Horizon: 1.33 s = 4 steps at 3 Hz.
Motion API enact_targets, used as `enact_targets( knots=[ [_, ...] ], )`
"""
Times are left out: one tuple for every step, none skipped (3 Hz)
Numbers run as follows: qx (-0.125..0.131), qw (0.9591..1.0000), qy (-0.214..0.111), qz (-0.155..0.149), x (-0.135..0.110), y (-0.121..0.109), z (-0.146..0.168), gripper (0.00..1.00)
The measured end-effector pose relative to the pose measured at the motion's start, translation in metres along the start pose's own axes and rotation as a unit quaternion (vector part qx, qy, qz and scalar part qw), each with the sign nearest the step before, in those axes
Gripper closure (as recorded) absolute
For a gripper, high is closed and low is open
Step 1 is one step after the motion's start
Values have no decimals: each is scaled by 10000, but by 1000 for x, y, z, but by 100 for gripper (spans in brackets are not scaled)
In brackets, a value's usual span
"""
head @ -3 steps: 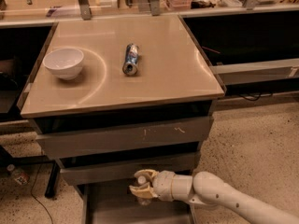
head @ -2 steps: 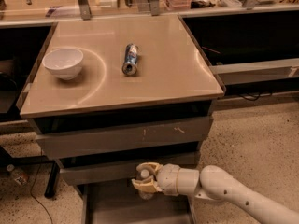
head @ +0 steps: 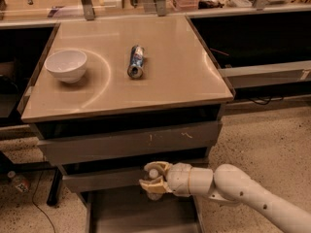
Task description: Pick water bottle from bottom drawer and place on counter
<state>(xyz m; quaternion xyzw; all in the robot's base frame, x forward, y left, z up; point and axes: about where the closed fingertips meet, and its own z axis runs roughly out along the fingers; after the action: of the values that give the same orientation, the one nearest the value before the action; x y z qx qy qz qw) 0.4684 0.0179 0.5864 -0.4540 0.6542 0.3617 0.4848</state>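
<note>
My gripper is in front of the cabinet, just above the open bottom drawer and level with the lowest shut drawer front. Its tan fingers are shut on the water bottle. Only the bottle's white cap and a little clear plastic show between them. The arm reaches in from the lower right. The tan counter lies above, well higher than the gripper.
A white bowl sits on the counter's left side and a crushed blue-and-silver can lies near its middle. Two shut grey drawer fronts are below the counter. A red-labelled bottle lies on the floor at left.
My gripper has risen from low over the drawer floor and shifted slightly right, carrying the bottle with it. The counter's objects have not moved.
</note>
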Motion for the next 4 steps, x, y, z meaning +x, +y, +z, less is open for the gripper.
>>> enact_targets(
  knots=[
    [102,9997,122,-183,-24,4,-7,100],
    [253,9980,263,-523,-69,12,-23,100],
    [392,9945,380,-899,-119,18,-44,100],
    [498,9876,554,-1384,-167,30,-60,100]
  ],
)
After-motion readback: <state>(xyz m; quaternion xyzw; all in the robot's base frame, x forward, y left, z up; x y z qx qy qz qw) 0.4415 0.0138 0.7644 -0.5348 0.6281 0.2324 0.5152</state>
